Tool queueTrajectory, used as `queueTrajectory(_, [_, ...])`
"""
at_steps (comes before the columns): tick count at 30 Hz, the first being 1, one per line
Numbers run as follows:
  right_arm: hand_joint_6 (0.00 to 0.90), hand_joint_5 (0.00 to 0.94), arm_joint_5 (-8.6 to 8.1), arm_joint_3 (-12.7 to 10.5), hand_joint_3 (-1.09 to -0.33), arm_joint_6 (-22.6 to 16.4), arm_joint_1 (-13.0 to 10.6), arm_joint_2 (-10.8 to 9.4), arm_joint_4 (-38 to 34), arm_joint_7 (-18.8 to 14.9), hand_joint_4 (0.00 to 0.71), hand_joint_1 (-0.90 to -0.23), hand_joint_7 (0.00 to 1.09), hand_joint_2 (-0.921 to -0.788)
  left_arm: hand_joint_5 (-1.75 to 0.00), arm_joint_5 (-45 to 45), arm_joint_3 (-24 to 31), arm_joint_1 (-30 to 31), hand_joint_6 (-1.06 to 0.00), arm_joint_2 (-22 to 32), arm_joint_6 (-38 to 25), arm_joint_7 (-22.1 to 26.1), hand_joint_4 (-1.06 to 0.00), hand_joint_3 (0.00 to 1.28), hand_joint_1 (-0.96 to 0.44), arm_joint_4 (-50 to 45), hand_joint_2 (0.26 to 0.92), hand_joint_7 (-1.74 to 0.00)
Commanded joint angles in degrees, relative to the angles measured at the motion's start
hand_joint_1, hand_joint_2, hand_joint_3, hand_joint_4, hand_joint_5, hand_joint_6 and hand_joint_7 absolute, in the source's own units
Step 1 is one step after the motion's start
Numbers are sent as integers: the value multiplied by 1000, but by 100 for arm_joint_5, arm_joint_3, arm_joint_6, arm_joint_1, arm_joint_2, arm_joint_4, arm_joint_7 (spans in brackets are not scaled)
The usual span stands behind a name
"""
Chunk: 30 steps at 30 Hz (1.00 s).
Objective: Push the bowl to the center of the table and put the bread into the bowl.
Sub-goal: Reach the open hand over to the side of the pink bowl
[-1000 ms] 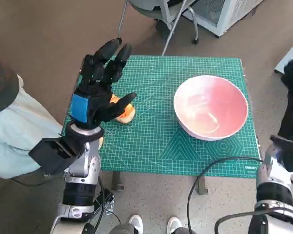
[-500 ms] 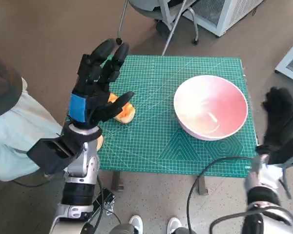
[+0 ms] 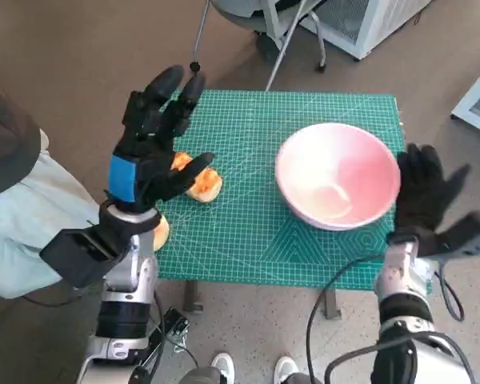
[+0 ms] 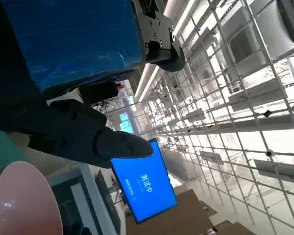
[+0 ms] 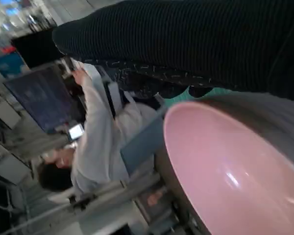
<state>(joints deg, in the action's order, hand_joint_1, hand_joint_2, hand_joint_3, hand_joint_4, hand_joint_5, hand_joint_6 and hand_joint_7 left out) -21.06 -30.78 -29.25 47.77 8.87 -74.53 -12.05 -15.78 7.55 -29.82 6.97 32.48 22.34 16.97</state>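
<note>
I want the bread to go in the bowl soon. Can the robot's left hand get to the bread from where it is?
Probably yes. The left hand hovers open right over the bread, and nothing lies between them. The bowl stands well off to the side, so the way looks free.

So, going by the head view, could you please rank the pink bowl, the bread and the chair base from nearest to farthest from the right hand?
1. Pink bowl: right beside the right hand, on the mat's right part.
2. Bread: across the mat, under the left hand.
3. Chair base: on the floor beyond the table's far edge.
</note>
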Motion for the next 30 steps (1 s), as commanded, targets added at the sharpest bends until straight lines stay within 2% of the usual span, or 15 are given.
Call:
queueTrajectory(1, [52,0,-22,-55,-858,259,107,-180,-115,135,212,-445,592,-921,-1,50,23,150,-201,82,53,-11,-355,155,-256,-190,921,-456])
queueTrajectory(8, [45,2,-434,-451,-813,601,454,-413,-140,3,202,-460,602,-921,-1,65,62,325,-235,144,16,-73,-356,153,-251,-382,921,-394])
queueTrajectory(12, [44,2,-682,-688,-797,786,647,-521,-149,-141,206,-464,646,-921,-1,80,73,417,-247,168,17,-115,-356,152,-253,-460,921,-382])
queueTrajectory(15, [21,1,-898,-883,-783,982,824,-614,-167,-192,202,-468,732,-921,-1,108,80,494,-270,189,54,-161,-357,150,-256,-493,921,-341])
queueTrajectory(20, [10,7,-1080,-1064,-782,1150,1009,-730,-188,-121,213,-464,755,-921,-2,165,82,563,-284,199,89,-242,-355,152,-257,-509,921,-312])
queueTrajectory(22, [5,10,-1113,-1109,-778,1203,1087,-787,-200,-45,220,-462,756,-921,-2,204,92,577,-286,206,127,-278,-355,152,-257,-467,921,-307])
queueTrajectory(26, [0,14,-1043,-1067,-779,1260,1153,-819,-210,51,232,-454,748,-921,-3,361,122,583,-291,220,249,-377,-356,152,-260,-317,921,-299])
queueTrajectory(30, [-1,12,-834,-906,-783,1266,1141,-715,-206,116,232,-449,776,-921,-6,792,164,577,-292,337,475,-594,-363,154,-268,-104,921,-293])
